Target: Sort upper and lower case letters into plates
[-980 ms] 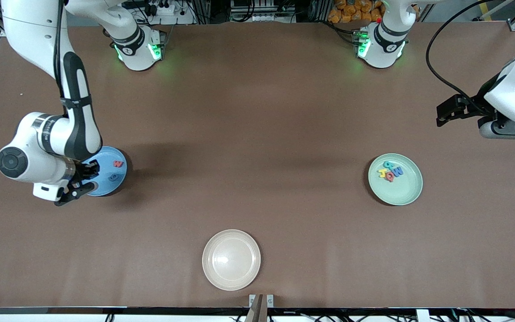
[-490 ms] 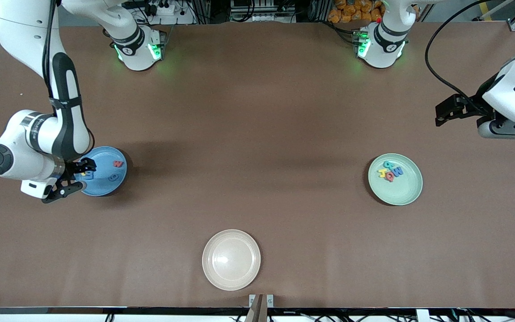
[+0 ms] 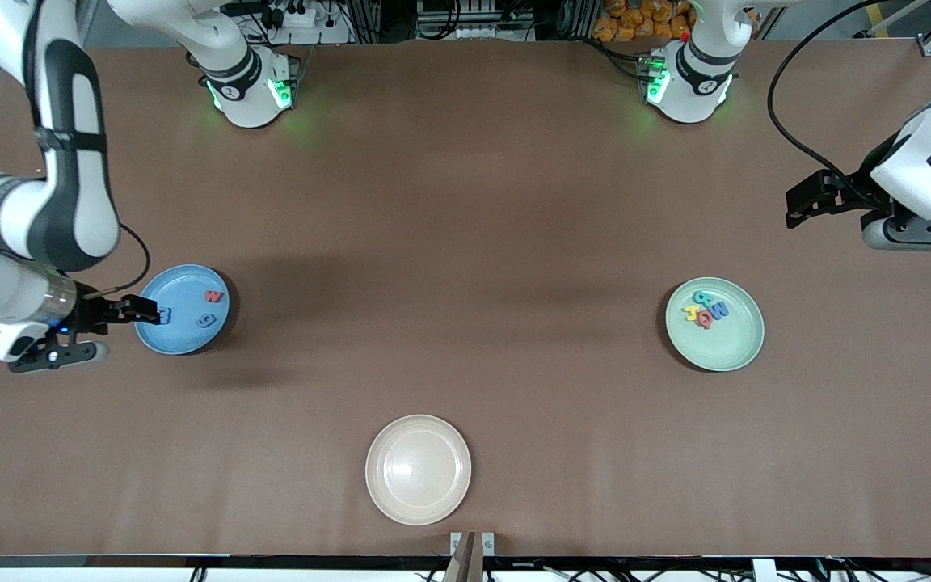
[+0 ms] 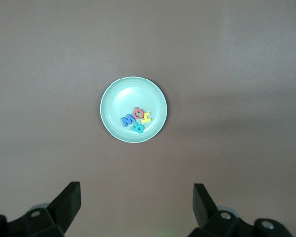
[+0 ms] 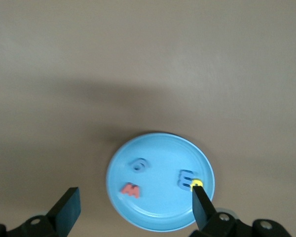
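- The round plain blue plate (image 3: 183,309) sits at the right arm's end of the brown table (image 3: 465,242). On it lie a red-pink toy letter (image 3: 213,297), a blue letter (image 3: 206,320), another blue letter (image 5: 186,178) and a small yellow letter (image 5: 197,183) touching it.
- The right gripper (image 3: 122,311) hangs just past the blue plate's rim at nine o'clock, fingers spread, nothing between them.
- The pale mint green plate (image 3: 714,323) lies toward the left arm's end, holding a huddle of teal, yellow, red-pink and blue letters (image 3: 706,309) near its middle.
- The left gripper (image 3: 817,198) waits over bare table, jaws wide apart and empty.
- A cream-beige round plate (image 3: 418,469) rests nearest the front camera.
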Robot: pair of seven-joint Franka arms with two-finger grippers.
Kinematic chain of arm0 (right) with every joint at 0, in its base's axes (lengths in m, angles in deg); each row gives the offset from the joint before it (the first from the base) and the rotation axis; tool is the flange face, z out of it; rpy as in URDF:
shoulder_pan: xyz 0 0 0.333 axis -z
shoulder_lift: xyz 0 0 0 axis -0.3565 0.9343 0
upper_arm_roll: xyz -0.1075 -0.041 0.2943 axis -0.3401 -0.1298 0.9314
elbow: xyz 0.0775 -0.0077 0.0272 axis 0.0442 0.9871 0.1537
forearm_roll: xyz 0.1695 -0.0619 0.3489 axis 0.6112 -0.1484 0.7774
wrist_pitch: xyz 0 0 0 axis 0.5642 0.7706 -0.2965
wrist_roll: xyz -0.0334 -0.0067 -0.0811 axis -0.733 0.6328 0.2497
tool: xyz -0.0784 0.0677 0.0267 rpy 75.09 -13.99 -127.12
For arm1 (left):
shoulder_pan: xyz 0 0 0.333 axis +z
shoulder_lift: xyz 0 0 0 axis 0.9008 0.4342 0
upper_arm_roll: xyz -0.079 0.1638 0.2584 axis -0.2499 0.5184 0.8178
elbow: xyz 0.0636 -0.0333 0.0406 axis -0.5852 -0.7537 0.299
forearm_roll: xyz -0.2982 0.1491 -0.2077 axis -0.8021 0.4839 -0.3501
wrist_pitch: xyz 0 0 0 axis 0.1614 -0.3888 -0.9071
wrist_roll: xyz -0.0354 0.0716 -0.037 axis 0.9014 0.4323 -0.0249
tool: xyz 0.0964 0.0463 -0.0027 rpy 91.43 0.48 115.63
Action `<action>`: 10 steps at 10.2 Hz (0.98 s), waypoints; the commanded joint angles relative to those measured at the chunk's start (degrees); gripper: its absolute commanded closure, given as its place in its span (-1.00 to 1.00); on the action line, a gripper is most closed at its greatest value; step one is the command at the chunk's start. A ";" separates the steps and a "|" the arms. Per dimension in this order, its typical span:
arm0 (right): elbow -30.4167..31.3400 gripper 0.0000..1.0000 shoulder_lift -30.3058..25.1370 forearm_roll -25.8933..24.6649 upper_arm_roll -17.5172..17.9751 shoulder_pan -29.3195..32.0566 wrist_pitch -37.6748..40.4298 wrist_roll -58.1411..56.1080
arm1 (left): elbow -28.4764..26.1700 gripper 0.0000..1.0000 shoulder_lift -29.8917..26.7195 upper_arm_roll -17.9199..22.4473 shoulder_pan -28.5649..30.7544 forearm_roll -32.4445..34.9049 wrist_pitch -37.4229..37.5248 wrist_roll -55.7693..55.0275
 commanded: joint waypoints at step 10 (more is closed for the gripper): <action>-12.85 -1.00 -21.50 -12.86 28.31 21.51 24.76 17.05 | 1.17 -1.00 0.37 -0.03 0.02 -1.04 1.11 -0.35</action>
